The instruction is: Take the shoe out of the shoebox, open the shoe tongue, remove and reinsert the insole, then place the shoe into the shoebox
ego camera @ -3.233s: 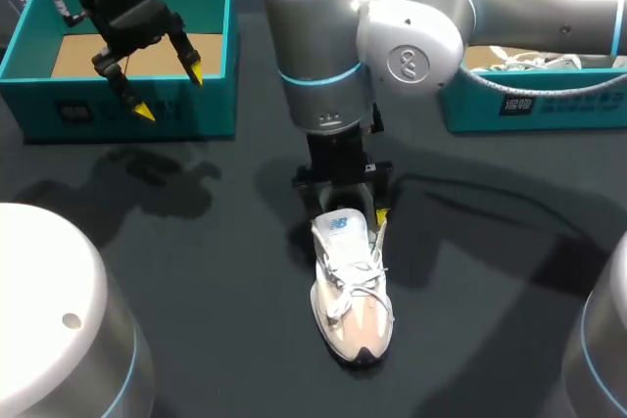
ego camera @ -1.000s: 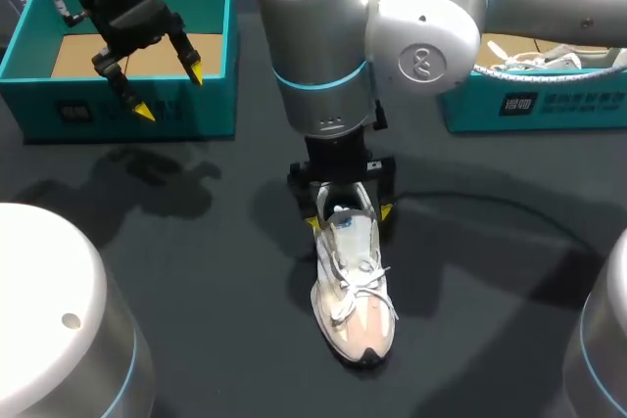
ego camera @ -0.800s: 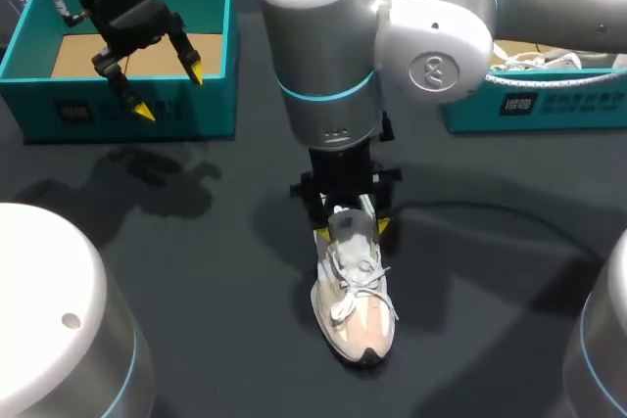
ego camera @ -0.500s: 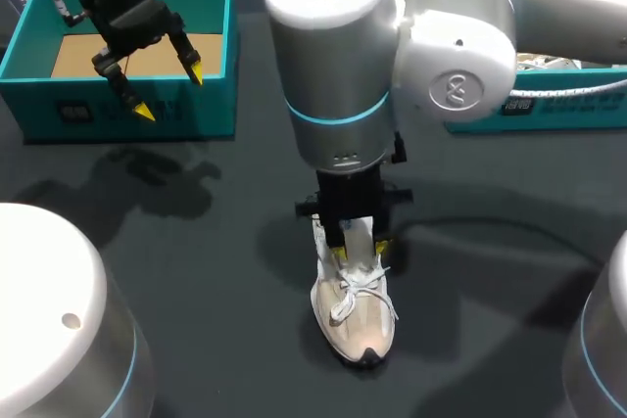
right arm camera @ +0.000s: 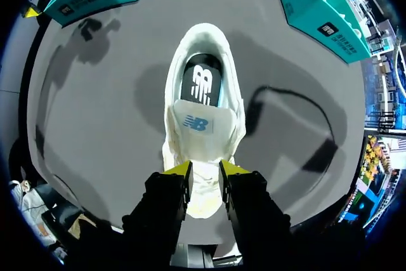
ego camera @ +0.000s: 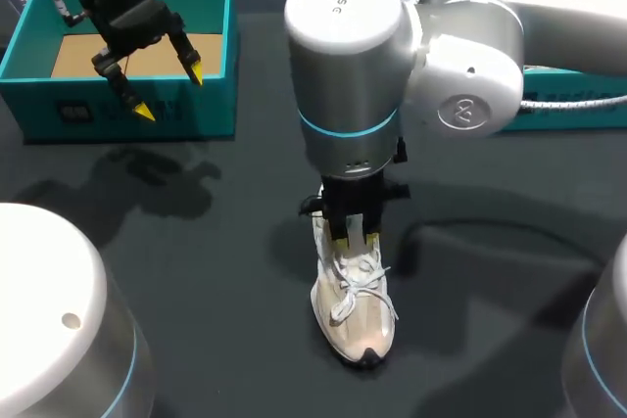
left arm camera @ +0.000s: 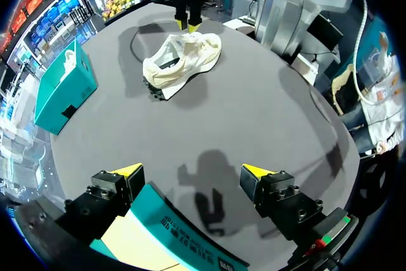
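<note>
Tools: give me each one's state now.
Left tool: open, empty.
Right tool: at the shoe laces; cannot be told.

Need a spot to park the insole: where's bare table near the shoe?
Bare table between the left shoebox and the shoe, and right of the shoe, short of the right shoebox. Crowded at the shoe, under the right gripper. Left gripper hangs over the left shoebox.
</note>
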